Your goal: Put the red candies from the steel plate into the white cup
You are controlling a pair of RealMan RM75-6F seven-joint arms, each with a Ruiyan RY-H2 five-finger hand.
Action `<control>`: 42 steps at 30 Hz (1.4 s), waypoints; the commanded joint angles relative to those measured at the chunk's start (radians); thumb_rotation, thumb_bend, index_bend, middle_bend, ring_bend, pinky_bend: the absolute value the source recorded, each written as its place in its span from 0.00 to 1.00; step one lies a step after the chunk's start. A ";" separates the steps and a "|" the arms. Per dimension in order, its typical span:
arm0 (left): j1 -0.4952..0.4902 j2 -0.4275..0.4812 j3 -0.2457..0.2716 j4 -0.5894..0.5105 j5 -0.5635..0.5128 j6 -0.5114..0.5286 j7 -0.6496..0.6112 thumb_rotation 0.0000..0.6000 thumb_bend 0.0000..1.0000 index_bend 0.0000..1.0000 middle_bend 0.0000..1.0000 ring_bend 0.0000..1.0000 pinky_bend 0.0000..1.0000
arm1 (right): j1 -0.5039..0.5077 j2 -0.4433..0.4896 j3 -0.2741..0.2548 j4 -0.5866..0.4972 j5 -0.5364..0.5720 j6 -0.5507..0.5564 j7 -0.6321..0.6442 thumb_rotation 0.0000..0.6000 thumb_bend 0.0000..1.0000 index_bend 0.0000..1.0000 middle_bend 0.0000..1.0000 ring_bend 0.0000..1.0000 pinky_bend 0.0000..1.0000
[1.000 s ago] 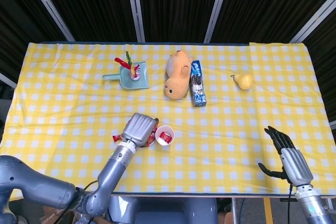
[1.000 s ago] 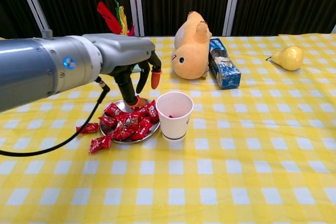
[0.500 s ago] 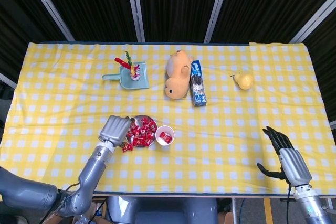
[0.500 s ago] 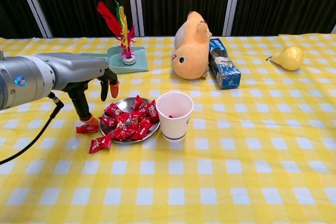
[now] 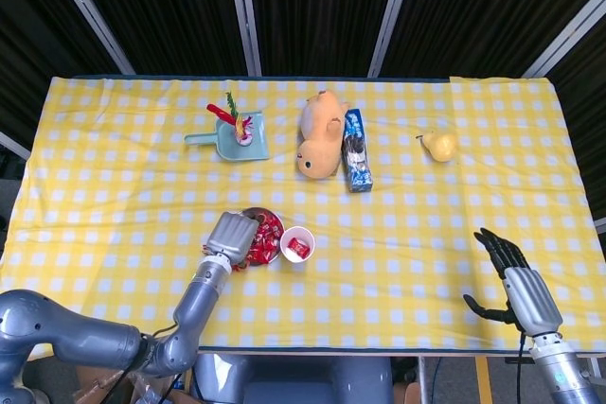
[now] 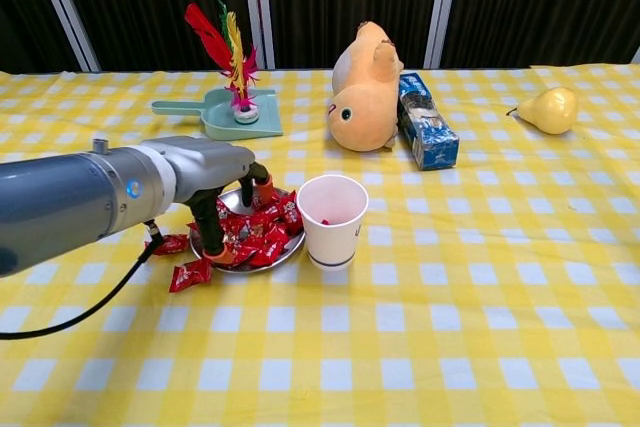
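Heap of red wrapped candies [image 6: 255,230] on round steel plate [image 6: 233,199], just left of white paper cup [image 6: 332,219] holding one candy; left hand [image 6: 222,187] fingertips down among heap, grasp cannot tell; right hand [image 5: 516,283] released, empty.

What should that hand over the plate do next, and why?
Probably close its fingers on one candy. The left hand is down on the pile of red candies in the plate, no candy is clearly held, and the cup beside it holds few.
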State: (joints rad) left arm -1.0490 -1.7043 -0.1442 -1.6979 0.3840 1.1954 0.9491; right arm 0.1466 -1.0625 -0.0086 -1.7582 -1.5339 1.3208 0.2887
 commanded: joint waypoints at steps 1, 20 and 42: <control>-0.009 -0.023 -0.011 0.026 -0.006 -0.009 0.003 1.00 0.22 0.24 0.24 0.93 0.97 | 0.001 0.001 0.000 0.000 0.001 -0.001 0.002 1.00 0.33 0.00 0.00 0.00 0.00; 0.017 -0.095 0.023 0.134 0.046 -0.007 0.004 1.00 0.37 0.57 0.64 0.93 0.97 | 0.001 0.004 -0.002 -0.007 0.003 -0.005 0.010 1.00 0.33 0.00 0.00 0.00 0.00; 0.066 0.033 -0.025 0.026 0.132 0.029 -0.031 1.00 0.39 0.58 0.66 0.93 0.97 | 0.000 0.006 -0.001 -0.011 0.005 -0.006 0.011 1.00 0.33 0.00 0.00 0.00 0.00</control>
State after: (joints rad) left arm -0.9878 -1.6837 -0.1630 -1.6579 0.5105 1.2187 0.9220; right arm 0.1471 -1.0567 -0.0101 -1.7687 -1.5293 1.3152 0.2994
